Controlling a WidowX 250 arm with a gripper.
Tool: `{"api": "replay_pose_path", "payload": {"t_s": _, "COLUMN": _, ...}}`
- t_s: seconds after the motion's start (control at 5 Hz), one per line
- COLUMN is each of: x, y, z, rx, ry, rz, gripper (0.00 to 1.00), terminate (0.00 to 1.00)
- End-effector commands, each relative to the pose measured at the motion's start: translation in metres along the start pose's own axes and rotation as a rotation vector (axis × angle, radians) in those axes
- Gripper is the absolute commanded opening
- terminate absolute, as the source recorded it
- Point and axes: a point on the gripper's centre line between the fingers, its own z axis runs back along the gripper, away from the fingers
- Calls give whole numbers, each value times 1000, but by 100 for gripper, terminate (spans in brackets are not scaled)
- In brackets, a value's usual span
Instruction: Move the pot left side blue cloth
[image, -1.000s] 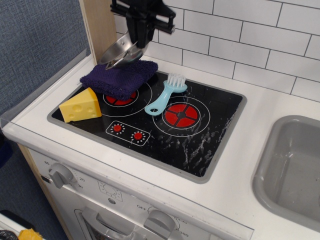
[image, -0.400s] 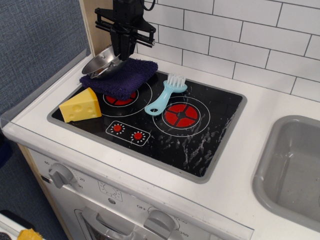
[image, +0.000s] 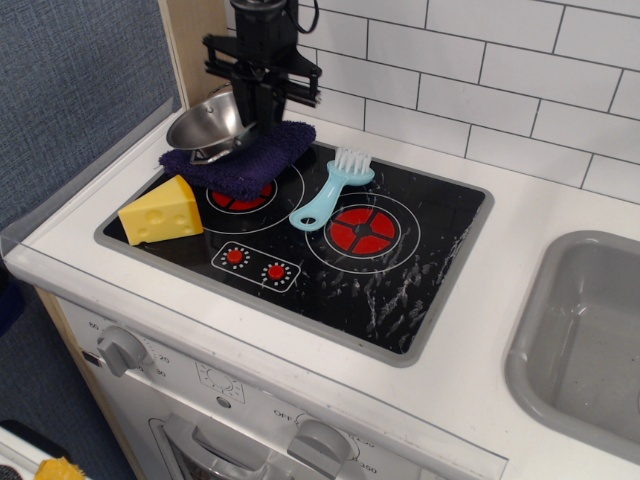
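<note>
The shiny steel pot (image: 205, 126) is tilted over the left end of the dark navy blue cloth (image: 250, 158), which lies on the back left burner of the black stove top (image: 400, 260). My black gripper (image: 250, 118) comes straight down from above and is shut on the pot's right rim. One fingertip is partly hidden behind the rim and the other shows in front of the cloth. I cannot tell whether the pot's base rests on the cloth or hangs just above it.
A yellow cheese wedge (image: 160, 210) lies at the stove's front left. A light-blue brush (image: 330, 190) lies right of the cloth. A wooden panel (image: 195, 45) and tiled wall stand behind. A grey sink (image: 590, 330) is at the right.
The gripper carried the pot left and down from above the cloth's back edge to the cloth's left end. The pot went from steeply tilted to less tilted.
</note>
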Motion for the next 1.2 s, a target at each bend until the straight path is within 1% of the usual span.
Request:
{"api": "replay_pose_path", "payload": {"t_s": 0.0, "x": -3, "y": -10, "z": 30, "rx": 15, "ry": -86, "rz": -47, "gripper": 100, "terminate": 0}}
{"api": "replay_pose_path", "payload": {"t_s": 0.2, "x": -2, "y": -12, "z": 41, "rx": 25, "ry": -116, "rz": -65, "gripper": 100, "terminate": 0}}
{"api": "replay_pose_path", "payload": {"t_s": 0.4, "x": -1, "y": -17, "z": 60, "rx": 31, "ry": -151, "rz": -101, "gripper": 100, "terminate": 0}}
{"api": "replay_pose_path", "payload": {"t_s": 0.6, "x": -3, "y": -25, "z": 65, "rx": 17, "ry": -162, "rz": -131, "gripper": 100, "terminate": 0}}
{"api": "replay_pose_path", "payload": {"t_s": 0.8, "x": -4, "y": -30, "z": 63, "rx": 32, "ry": -143, "rz": -139, "gripper": 100, "terminate": 0}}
{"api": "replay_pose_path", "payload": {"t_s": 1.0, "x": -4, "y": -30, "z": 63, "rx": 32, "ry": -143, "rz": -139, "gripper": 100, "terminate": 0}}
